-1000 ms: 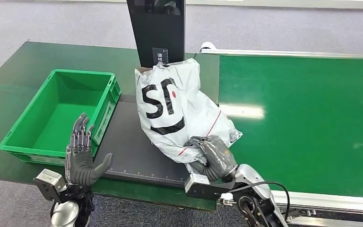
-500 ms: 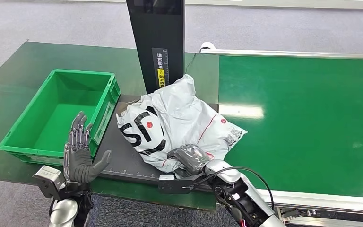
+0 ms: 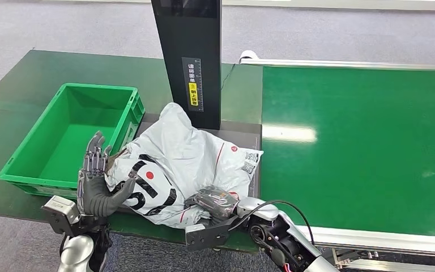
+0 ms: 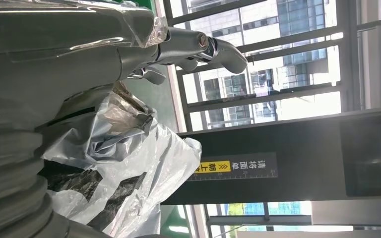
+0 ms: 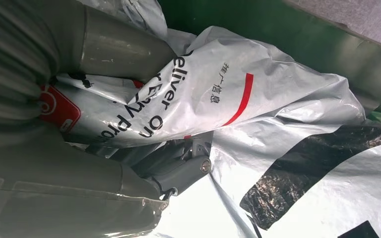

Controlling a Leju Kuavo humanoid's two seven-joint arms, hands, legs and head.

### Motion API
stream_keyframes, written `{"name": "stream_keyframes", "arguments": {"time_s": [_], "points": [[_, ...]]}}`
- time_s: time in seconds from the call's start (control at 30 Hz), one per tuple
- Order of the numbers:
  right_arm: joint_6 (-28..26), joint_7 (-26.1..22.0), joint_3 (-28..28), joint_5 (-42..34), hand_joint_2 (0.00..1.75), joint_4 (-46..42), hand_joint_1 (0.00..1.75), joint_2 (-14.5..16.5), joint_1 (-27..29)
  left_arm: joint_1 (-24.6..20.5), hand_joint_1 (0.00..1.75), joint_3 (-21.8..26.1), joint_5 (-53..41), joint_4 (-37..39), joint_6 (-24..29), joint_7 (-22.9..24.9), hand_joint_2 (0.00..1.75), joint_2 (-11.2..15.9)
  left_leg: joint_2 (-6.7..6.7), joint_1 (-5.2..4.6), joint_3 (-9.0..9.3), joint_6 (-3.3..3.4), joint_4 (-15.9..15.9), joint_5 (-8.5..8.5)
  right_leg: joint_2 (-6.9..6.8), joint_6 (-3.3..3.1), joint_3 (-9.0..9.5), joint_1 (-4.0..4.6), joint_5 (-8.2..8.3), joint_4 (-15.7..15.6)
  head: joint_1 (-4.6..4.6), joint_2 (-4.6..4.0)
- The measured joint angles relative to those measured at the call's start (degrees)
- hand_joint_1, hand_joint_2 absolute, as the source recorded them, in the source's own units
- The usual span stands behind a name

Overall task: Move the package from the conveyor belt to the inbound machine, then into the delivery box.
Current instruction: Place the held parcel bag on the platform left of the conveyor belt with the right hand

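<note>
The package [image 3: 181, 158], a crumpled white plastic mailer with black lettering and a red line, lies on the dark platform [image 3: 248, 135] of the inbound machine. My right hand [image 3: 215, 199] grips its near edge; in the right wrist view the fingers [image 5: 178, 168] are dug into the package [image 5: 287, 94]. My left hand [image 3: 94, 190] stands upright and open at the package's left end, thumb against the plastic. In the left wrist view its fingers [image 4: 213, 47] are stretched out above the package [image 4: 129, 163]. The green delivery box [image 3: 99, 89] stands just left of the platform.
The machine's black column [image 3: 190, 56] rises behind the package, with a yellow label. The green conveyor belt [image 3: 362, 147] runs to the right. The dark green table [image 3: 11, 113] carries the box, and grey floor lies beyond.
My right hand has lowered the package left and toward me onto the platform. The package has tipped from upright to lying and now reaches my left hand, which barely moved.
</note>
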Motion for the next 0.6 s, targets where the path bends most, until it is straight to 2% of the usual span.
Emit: {"name": "stream_keyframes", "arguments": {"time_s": [0.4,0.43,0.53,0.57,0.6], "points": [[0.98,-0.7,0.41,-1.29,1.75,-0.01,1.75,-0.02,-0.09,-0.29,0.0,-0.01,0.11,0.64,-0.01,0.0,1.75,0.14,0.0,0.0,0.0,0.0,0.0,0.0,0.0,0.0,0.0,0.0,0.0,0.0,0.0,0.0],[1.31,-0.87,0.49,-1.89,1.75,-0.01,1.55,-0.04,-0.15,-0.36,0.0,-0.01,0.2,0.74,-0.02,-0.01,1.75,0.16,0.0,0.0,0.0,0.0,0.0,0.0,0.0,0.0,0.0,0.0,0.0,0.0,-0.01,0.0],[0.9,0.57,0.82,-2.61,1.75,-0.01,0.24,-0.14,-0.58,-0.46,0.0,0.0,0.35,0.96,-0.02,-0.02,1.75,0.23,0.0,0.0,-0.01,0.0,0.0,0.0,0.0,0.0,0.01,0.0,0.0,0.0,0.0,-0.01],[0.14,1.67,0.96,-2.39,1.75,0.02,0.0,-0.16,-0.79,-0.44,0.0,0.0,0.35,0.99,-0.03,-0.03,1.75,0.25,-0.01,0.0,-0.01,0.0,0.0,0.0,0.0,0.0,0.01,0.0,0.0,0.0,0.0,-0.01],[-0.85,2.74,1.09,-2.08,1.75,0.09,0.0,-0.16,-0.99,-0.41,0.0,0.01,0.35,1.0,-0.05,-0.04,1.75,0.26,-0.01,0.0,-0.01,0.0,0.0,0.0,0.0,0.0,0.01,0.0,0.0,0.0,0.0,0.0]]}}
